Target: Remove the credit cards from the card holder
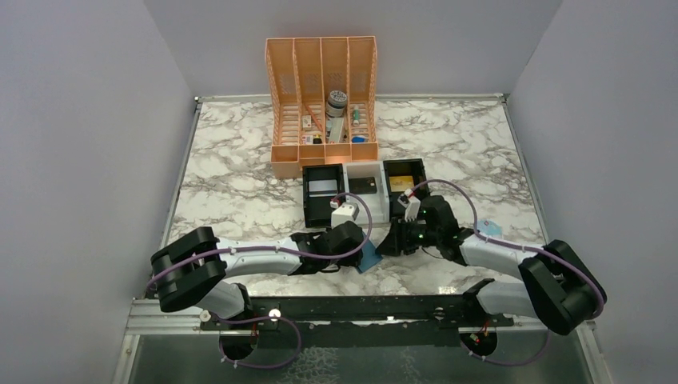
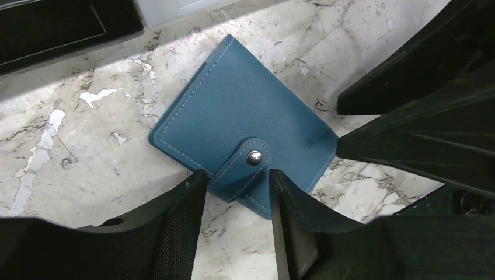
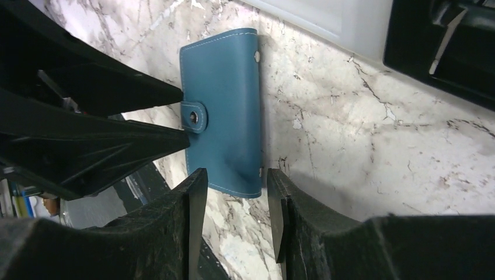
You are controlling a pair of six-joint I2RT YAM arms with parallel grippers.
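Two grippers of mine bracket the card holder (image 2: 233,111), both with fingers apart and holding nothing. My left gripper (image 2: 236,175) straddles its snapped tab (image 2: 248,160), placed, I judge, to pull the stud open, while my right gripper (image 3: 233,175) straddles a neighbouring corner to steady it. The holder lies shut and flat on the marble table (image 2: 70,146), hiding any credit cards, just short of the tray (image 1: 316,214) beyond it.

From above, my arms (image 1: 264,258) hid most of the card holder (image 1: 369,258); only one blue corner showed. Its tab (image 2: 236,175) was snapped shut, so I couldn't see inside. The bits in the orange rack (image 1: 288,164) were too small to name.
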